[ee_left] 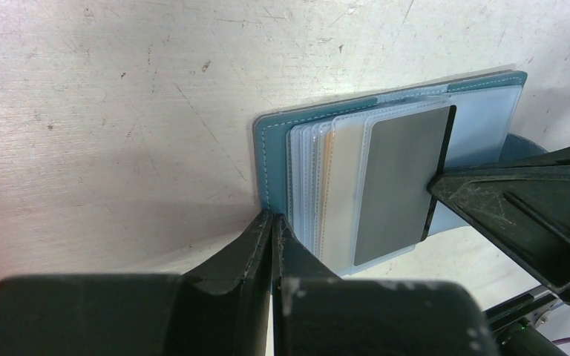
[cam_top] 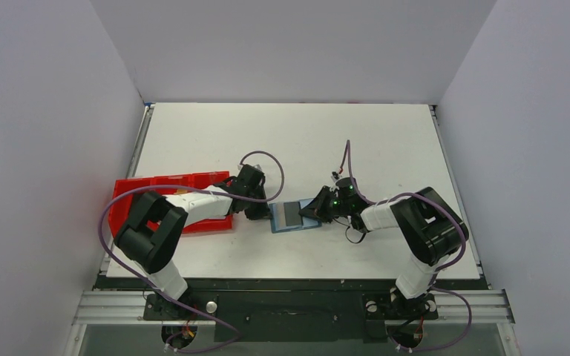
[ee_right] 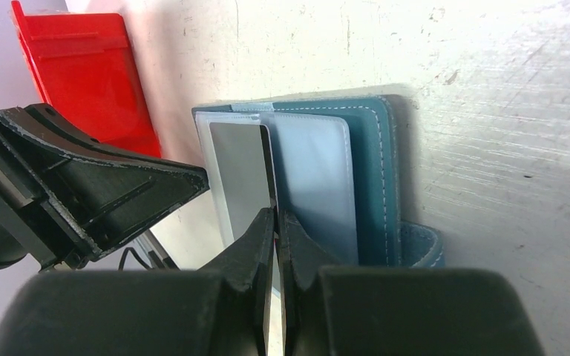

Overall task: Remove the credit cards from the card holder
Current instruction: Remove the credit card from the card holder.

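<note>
The blue card holder (cam_top: 276,220) lies open on the table between my two arms, its clear sleeves fanned out (ee_left: 308,178). A dark grey card (ee_left: 401,185) sticks partly out of the top sleeve. A tan edge (ee_left: 329,148) shows among the lower sleeves. My left gripper (ee_left: 273,219) is shut on the holder's blue near edge (ee_left: 271,148). My right gripper (ee_right: 276,212) is shut on the outer edge of the dark grey card (ee_right: 241,170). In the top view the left gripper (cam_top: 264,212) and the right gripper (cam_top: 313,211) face each other across the holder.
The red three-compartment tray (cam_top: 193,222) sits just left of the holder, under the left arm; it also shows in the right wrist view (ee_right: 82,74). White walls enclose the table at the left, right and back. The holder's darker tab (ee_right: 419,248) curls out on the right side.
</note>
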You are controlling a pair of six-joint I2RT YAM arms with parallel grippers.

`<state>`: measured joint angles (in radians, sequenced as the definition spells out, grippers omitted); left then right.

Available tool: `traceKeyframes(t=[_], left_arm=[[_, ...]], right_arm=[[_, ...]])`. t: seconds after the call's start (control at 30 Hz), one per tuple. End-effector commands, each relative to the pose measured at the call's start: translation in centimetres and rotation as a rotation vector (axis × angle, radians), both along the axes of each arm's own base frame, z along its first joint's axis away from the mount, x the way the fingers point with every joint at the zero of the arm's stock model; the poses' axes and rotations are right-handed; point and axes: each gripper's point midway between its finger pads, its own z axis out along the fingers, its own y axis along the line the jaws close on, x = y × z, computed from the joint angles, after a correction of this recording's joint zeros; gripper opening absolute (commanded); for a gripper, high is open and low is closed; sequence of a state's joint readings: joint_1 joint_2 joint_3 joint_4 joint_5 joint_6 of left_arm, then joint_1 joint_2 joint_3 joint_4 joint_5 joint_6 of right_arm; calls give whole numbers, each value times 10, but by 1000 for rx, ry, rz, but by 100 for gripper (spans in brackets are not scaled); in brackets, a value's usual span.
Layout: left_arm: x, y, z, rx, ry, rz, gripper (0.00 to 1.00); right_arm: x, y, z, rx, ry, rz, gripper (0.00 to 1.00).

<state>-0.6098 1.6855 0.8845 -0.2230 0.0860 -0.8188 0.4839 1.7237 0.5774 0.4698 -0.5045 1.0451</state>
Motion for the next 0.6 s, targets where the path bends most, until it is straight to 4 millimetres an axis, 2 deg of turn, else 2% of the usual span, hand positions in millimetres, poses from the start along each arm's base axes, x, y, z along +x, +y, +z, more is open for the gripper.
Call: traceKeyframes(t=[0.0, 0.13, 0.37, 0.5, 0.57], left_arm=[[-18, 19, -17, 105, 59, -17, 0], [-14, 15, -7, 109, 39, -30, 0], [-17, 15, -8, 114, 46, -34, 0], [-14, 9, 5, 89, 20, -39, 0], [-11, 5, 18, 75, -2, -45, 0]], right_arm=[[8, -10, -1, -48, -39, -26, 0], [3, -14, -6, -75, -32, -23, 0], [-3, -32, -20, -154, -20, -49, 0], [-7, -27, -20, -163, -28, -19, 0], [-17, -16, -20, -183, -37, 33, 0]])
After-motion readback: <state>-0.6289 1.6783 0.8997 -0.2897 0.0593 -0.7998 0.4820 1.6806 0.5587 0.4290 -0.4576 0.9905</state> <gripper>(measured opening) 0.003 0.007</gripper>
